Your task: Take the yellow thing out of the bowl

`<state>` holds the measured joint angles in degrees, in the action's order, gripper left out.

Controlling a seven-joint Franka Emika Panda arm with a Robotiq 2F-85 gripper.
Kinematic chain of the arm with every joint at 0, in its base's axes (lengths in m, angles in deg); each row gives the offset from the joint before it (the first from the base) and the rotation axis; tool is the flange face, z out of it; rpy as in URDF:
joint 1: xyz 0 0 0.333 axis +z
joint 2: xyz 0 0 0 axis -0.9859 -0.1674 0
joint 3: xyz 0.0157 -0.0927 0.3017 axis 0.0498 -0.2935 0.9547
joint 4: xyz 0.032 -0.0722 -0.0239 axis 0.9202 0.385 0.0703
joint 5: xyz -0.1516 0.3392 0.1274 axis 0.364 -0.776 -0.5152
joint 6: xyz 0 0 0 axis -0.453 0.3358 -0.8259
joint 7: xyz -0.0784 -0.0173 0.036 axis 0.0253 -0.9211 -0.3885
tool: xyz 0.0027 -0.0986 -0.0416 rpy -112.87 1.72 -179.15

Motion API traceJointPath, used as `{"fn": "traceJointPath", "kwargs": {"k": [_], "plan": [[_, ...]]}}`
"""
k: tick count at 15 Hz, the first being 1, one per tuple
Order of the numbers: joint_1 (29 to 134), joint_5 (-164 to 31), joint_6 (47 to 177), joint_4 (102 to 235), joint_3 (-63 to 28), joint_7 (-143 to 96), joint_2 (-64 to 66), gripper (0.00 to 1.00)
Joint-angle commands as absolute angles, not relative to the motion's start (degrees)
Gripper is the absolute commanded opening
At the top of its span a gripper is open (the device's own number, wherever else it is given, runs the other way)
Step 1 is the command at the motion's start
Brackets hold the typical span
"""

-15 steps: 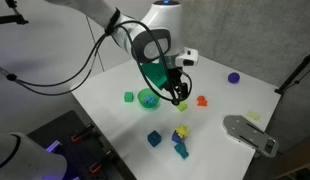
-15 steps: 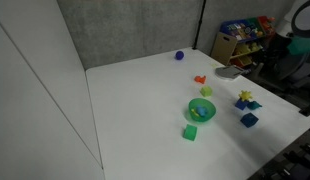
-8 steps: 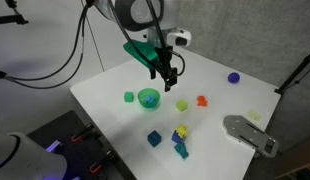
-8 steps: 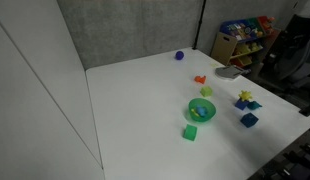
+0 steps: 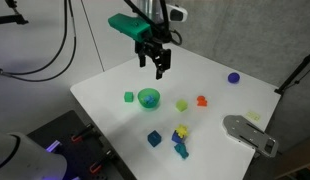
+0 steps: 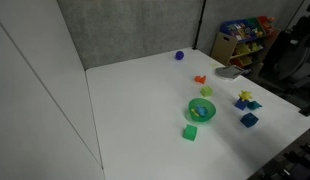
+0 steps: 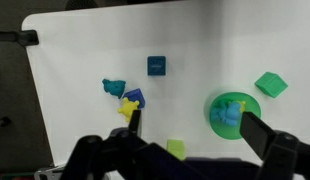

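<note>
The green bowl [image 7: 218,128] sits on the white table and shows in both exterior views [image 5: 142,101] [image 6: 191,112]. In the wrist view it holds a blue toy [image 7: 226,113], with a small sliver of the yellow thing [image 7: 242,103] at the toy's edge. My gripper [image 5: 155,64] hangs high above the table, to one side of the bowl, open and empty. In the wrist view its fingers [image 7: 198,128] frame the bowl's near side from far above.
A green cube [image 5: 128,97] lies beside the bowl and a lime block [image 5: 181,104] on its other side. An orange piece [image 5: 202,100], a purple ball [image 5: 234,77], a blue cube [image 5: 153,138], a yellow star piece [image 5: 179,131] and a grey object [image 5: 250,133] also lie on the table.
My gripper has risen from well above the table near the lime block to higher still, moving back and away from the bowl. It carries nothing. The toys have not moved.
</note>
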<state>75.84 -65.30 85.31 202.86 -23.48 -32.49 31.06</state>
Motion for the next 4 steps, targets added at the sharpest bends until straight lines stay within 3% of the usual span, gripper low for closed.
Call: {"fn": "traceJointPath", "kwargs": {"k": [1,4], "plan": [[75.0,-65.5,84.5,202.6,-22.6,-33.3,31.3,1.00],[75.0,-65.5,83.5,202.6,-22.7,-34.0,31.4,1.00]]}}
